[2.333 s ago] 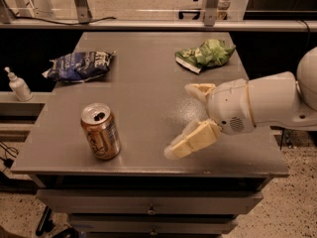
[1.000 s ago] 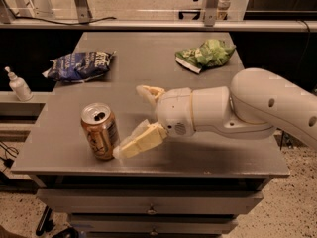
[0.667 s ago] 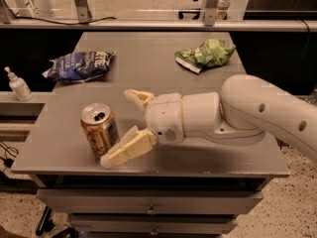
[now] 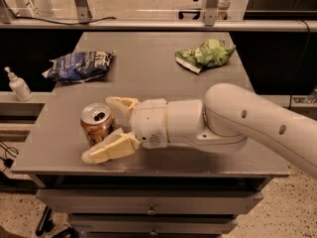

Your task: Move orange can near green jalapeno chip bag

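Observation:
The orange can (image 4: 95, 123) stands upright near the front left of the grey table (image 4: 153, 78). My gripper (image 4: 103, 129) reaches in from the right with its fingers open around the can, one pale finger (image 4: 121, 103) behind it and the other in front of it. The green jalapeno chip bag (image 4: 205, 55) lies wrinkled at the back right of the table, well away from the can.
A dark blue chip bag (image 4: 79, 65) lies at the back left of the table. A small white bottle (image 4: 18, 85) stands on a lower ledge to the left. My white arm (image 4: 247, 120) crosses the table's front right. The table's front edge is just below the gripper.
My gripper has moved left across the front of the table and now has its open fingers on both sides of the orange can. The can and bags have not moved.

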